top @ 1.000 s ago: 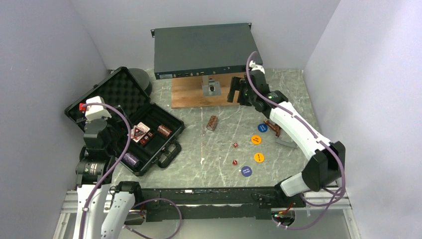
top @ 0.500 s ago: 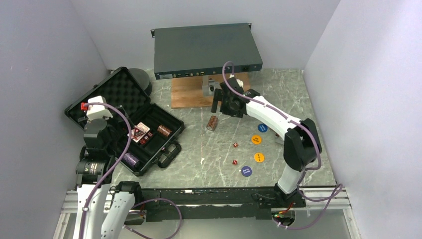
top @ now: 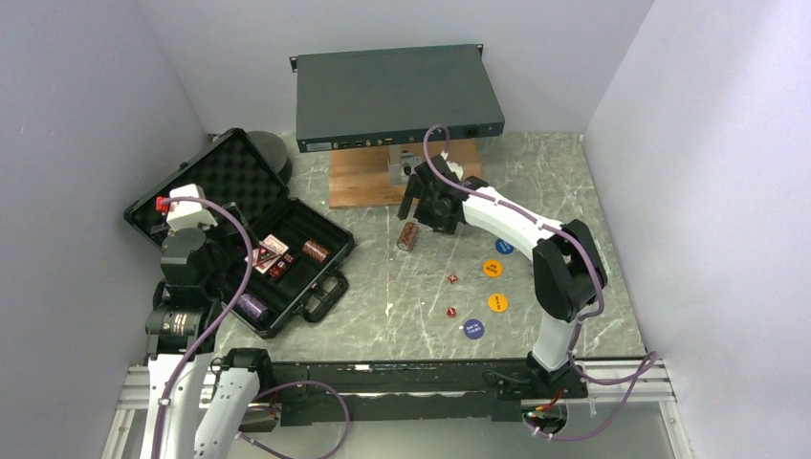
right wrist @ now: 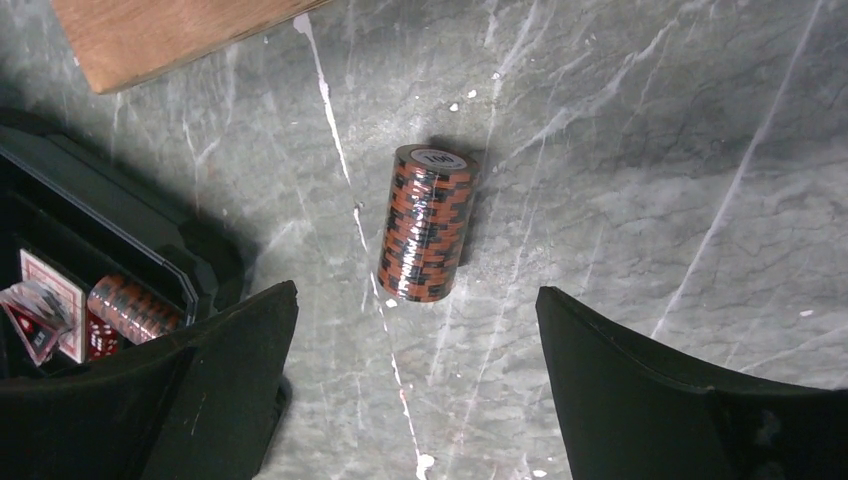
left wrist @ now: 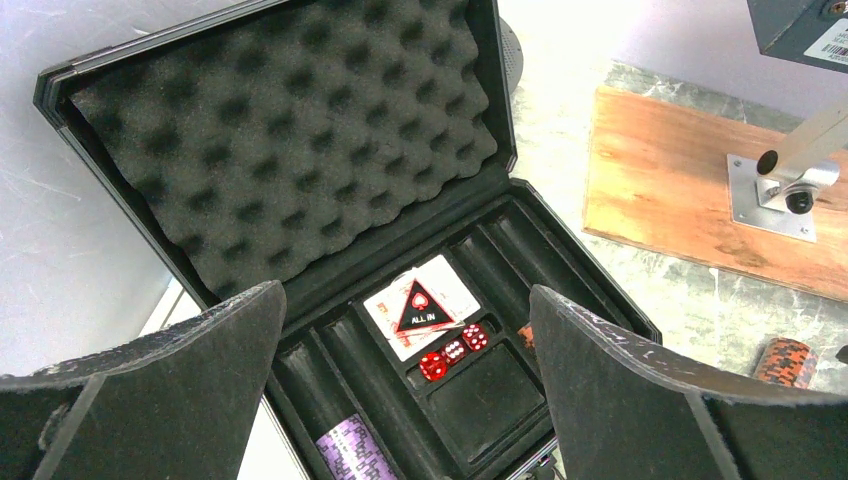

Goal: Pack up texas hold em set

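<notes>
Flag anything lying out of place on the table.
A brown chip roll lies on its side on the table, outside the open case. Two red dice and four blue and orange discs are also scattered loose nearby.

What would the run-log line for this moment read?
right gripper: open, above loose brown chip roll | left gripper: open, over open black foam-lined briefcase

- black briefcase (top: pixel 234 177) lies open, foam lid tilted back; inside lie a purple chip roll (left wrist: pixel 350 452), a brown roll (top: pixel 317 251) and red dice (left wrist: pixel 452 352)
- loose brown chip roll (right wrist: pixel 427 224) lies on its side outside the case
- two blue discs (top: pixel 504 246), two orange discs (top: pixel 497 302) and two loose dice (top: pixel 452 278) lie scattered nearby
</notes>
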{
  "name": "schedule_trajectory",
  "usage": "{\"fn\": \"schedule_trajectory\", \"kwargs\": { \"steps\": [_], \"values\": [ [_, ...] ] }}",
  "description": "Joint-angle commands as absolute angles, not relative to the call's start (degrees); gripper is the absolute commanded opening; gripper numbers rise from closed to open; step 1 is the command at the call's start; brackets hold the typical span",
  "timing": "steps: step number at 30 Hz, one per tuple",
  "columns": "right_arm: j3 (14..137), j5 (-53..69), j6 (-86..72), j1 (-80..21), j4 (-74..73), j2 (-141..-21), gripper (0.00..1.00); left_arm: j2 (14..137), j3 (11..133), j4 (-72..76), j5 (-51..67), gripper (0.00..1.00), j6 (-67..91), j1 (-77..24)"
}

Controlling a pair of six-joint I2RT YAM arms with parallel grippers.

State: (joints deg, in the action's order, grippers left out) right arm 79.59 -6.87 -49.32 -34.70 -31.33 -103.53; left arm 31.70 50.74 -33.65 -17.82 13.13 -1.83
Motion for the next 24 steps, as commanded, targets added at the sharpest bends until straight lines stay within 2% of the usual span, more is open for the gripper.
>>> {"fn": "schedule_trajectory", "kwargs": {
  "steps": [1,4,12,21,24],
  "values": [
    [77.65,-7.14,-54.21,-34.89,-27.43,-103.68,0.91,31.62,50.84,-31.39,-17.34,0.99,12.72,-1.91],
    [77.91,-7.19,-54.87,-34.89,-27.11,-104.84,0.89,31.7,50.82,-31.45,-17.49,0.99,12.68,-1.91],
    [79.48,-5.43,-55.02,-34.89,-25.74,-109.76,0.76,31.77,50.89,-31.4,-17.44,0.99,12.74,-1.87],
    [80.63,-4.73,-55.37,-34.89,-24.88,-112.94,0.73,31.92,50.89,-31.32,-17.17,0.99,12.65,-1.92],
    [80.51,-4.58,-55.33,-34.89,-24.37,-113.39,0.65,31.9,50.89,-31.36,-17.28,0.99,12.61,-1.87]
  ]
}}
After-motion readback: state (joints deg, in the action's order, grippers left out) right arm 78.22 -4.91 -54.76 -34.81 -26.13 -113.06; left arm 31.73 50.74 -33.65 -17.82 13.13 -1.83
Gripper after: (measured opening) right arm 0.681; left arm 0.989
